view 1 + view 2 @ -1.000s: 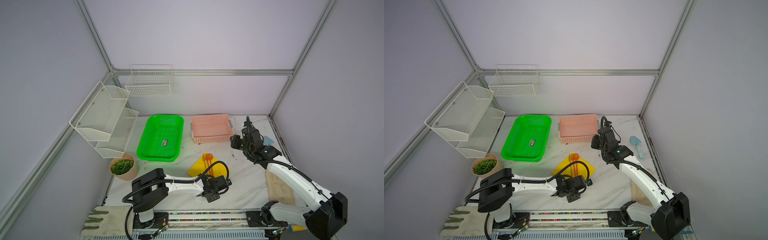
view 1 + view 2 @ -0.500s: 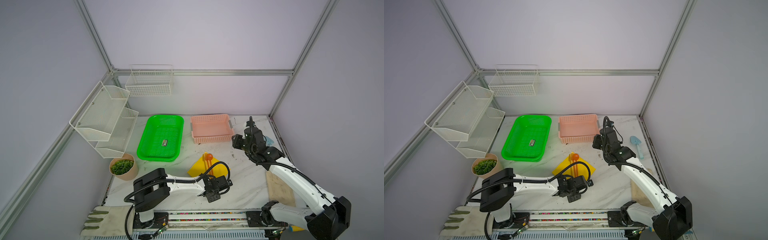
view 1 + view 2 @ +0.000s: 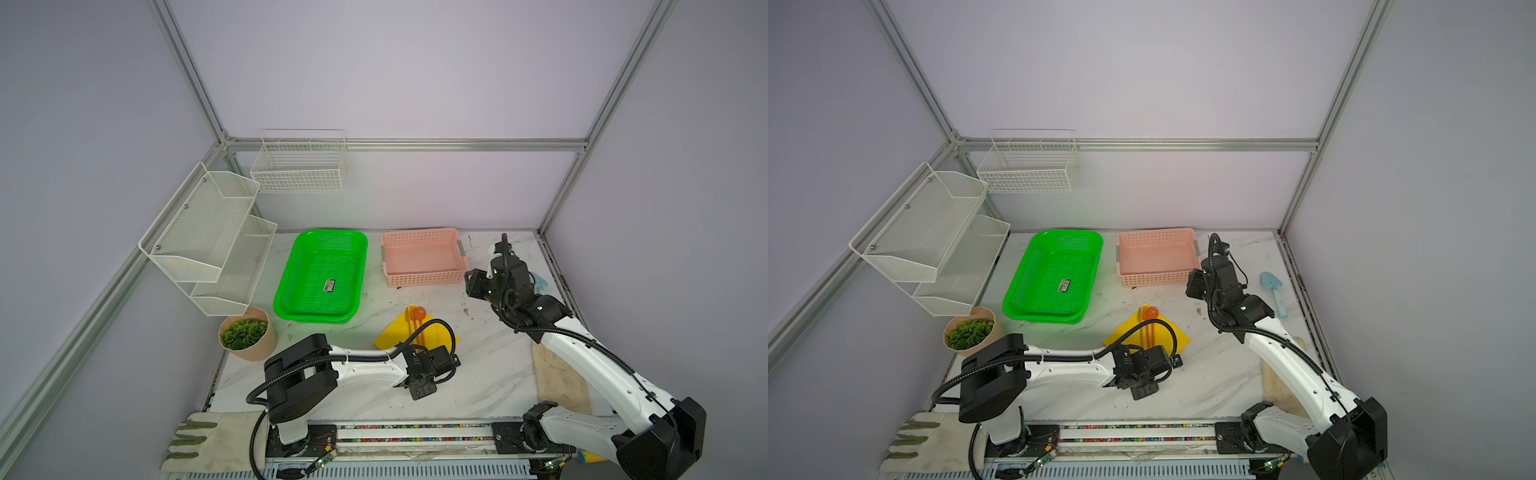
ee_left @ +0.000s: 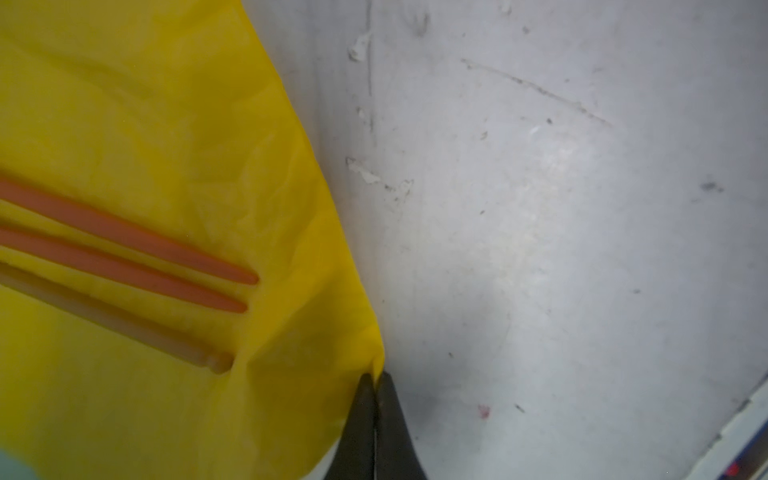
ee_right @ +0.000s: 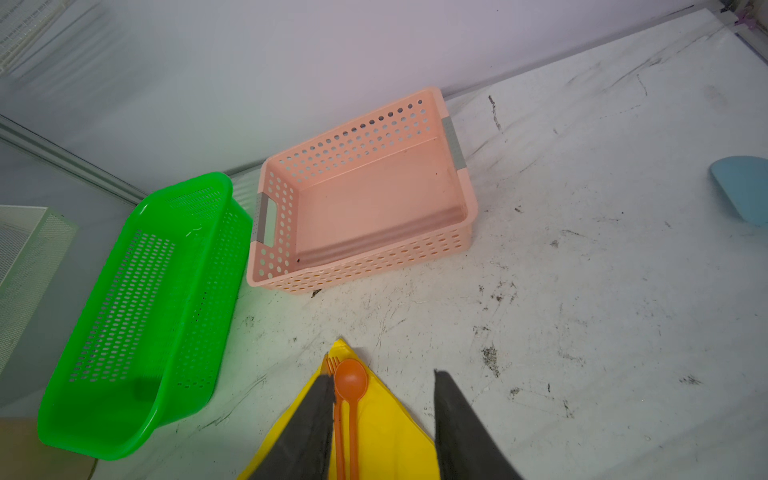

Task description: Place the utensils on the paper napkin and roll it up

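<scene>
Left gripper [image 4: 376,379], newly tight on napkin [image 4: 145,104]

Crinkled matt yellow paper napkin [image 4: 174,104]; smooth orange plastic spoon [image 5: 351,382] and fork [image 5: 331,365]; scuffed white marbled table [image 4: 540,249]; glossy green plastic basket [image 5: 137,311].

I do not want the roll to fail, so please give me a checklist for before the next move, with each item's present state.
1. Spoon and fork lie on the napkin: ok.
2. Handle ends lie inside the napkin's edge: ok.
3. Left hand shut on the napkin's edge: ok.
4. Right hand open, holding nothing: ok.
5. Pink basket and green basket apart from the napkin: ok.
6. Nothing under the napkin: cannot tell.
</scene>
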You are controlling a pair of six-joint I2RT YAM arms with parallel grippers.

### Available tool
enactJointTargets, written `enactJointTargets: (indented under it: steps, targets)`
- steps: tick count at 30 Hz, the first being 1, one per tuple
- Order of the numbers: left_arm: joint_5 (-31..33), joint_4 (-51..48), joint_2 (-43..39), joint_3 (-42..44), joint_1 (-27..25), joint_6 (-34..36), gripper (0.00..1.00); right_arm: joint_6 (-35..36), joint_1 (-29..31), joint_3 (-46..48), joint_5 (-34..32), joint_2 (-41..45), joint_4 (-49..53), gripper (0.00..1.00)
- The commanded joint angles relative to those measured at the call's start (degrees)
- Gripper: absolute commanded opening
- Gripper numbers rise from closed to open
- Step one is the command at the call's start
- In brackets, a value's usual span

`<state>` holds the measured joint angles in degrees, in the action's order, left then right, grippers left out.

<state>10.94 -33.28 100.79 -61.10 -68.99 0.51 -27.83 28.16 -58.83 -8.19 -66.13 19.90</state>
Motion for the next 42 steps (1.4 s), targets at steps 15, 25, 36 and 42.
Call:
enactJointTargets:
  steps: [15,25,36,42]
  targets:
    - [4.1,-2.4,-6.0,-6.9,3.1,4.3,0.00,-0.5,-0.4,2.4,-0.5,1.2,-1.9,0.42]
    - [4.6,-0.1,-4.6,-9.1,7.0,6.1,0.00,-0.9,-0.3,4.3,1.0,1.8,-2.7,0.42]
    - [3.6,1.6,-1.3,-11.5,9.3,6.5,0.00,-1.9,-0.3,6.8,3.8,5.2,-3.2,0.42]
    - [3.3,1.8,0.6,-12.3,10.4,6.6,0.00,-3.5,-0.5,8.6,4.7,7.8,-2.7,0.43]
